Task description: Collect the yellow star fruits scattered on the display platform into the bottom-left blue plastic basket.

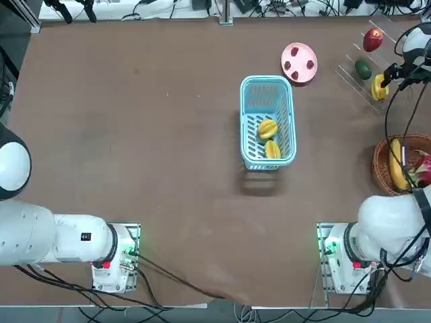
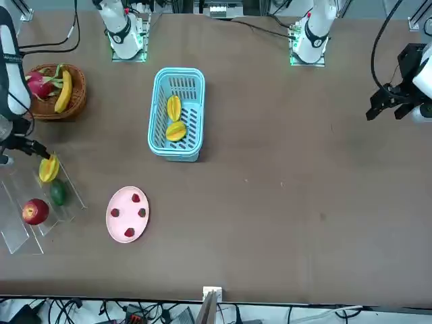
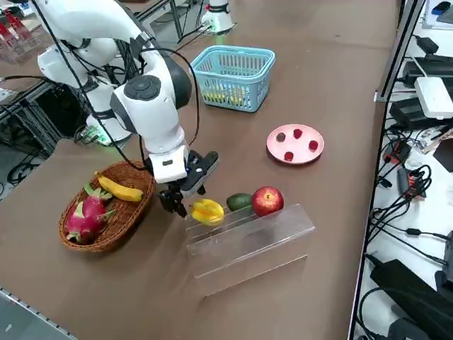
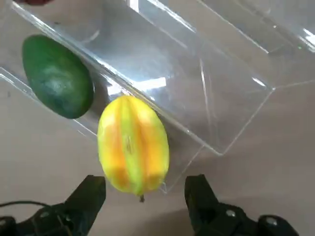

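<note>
One yellow star fruit [image 4: 133,142] lies on the lowest step of the clear display platform [image 4: 221,73], beside a green avocado [image 4: 58,76]. My right gripper [image 4: 145,191] is open just short of that fruit, one finger on each side of its near end, touching nothing. In the top view this star fruit [image 1: 379,87] and the gripper [image 1: 388,76] are at the far right. Two more star fruits [image 1: 268,128] [image 1: 273,149] lie in the light blue plastic basket [image 1: 244,114] at the table's middle.
A red apple [image 1: 372,40] sits higher on the platform. A round wicker basket [image 1: 378,168] with a banana and a dragon fruit stands on the near side of the platform. A pink plate [image 1: 301,57] with small red fruits lies beyond the blue basket.
</note>
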You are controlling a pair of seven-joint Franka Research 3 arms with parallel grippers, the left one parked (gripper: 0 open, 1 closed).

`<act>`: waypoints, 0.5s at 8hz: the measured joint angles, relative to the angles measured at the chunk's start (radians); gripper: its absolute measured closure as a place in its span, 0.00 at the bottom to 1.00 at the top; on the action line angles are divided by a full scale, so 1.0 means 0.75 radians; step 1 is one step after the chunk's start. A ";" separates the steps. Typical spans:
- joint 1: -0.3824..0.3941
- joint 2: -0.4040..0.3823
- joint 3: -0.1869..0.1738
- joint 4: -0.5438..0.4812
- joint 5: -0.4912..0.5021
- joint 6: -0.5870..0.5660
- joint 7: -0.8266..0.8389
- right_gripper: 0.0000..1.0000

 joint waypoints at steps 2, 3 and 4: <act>0.000 0.032 0.003 -0.003 0.004 0.070 0.000 0.01; 0.000 0.044 0.003 -0.003 0.004 0.085 0.000 0.01; 0.000 0.050 0.003 -0.003 0.004 0.093 0.000 0.01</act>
